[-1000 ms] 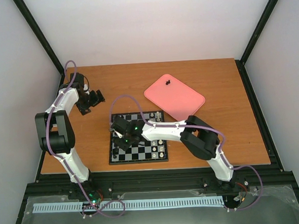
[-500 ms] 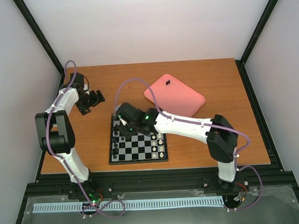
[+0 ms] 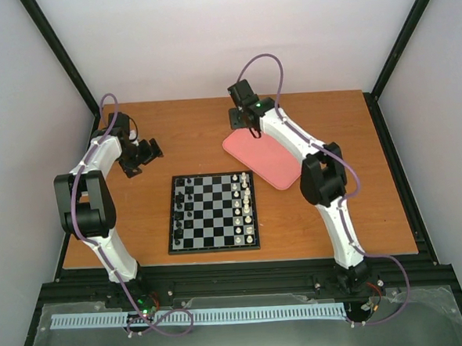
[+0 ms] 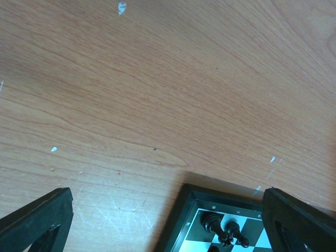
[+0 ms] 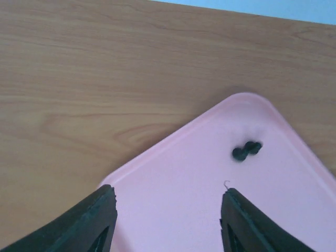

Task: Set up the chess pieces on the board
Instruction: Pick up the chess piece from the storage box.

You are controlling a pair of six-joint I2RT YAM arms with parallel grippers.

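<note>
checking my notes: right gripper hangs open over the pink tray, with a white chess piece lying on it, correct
The piece lying on the pink tray is black, not white, as the right wrist view shows. The right gripper does hang open above it.

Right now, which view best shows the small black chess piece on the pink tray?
The right wrist view: the small black chess piece sits close and unobstructed on the pink rounded tray. From the top, the right arm covers that spot. The left wrist view misses the tray.
</note>
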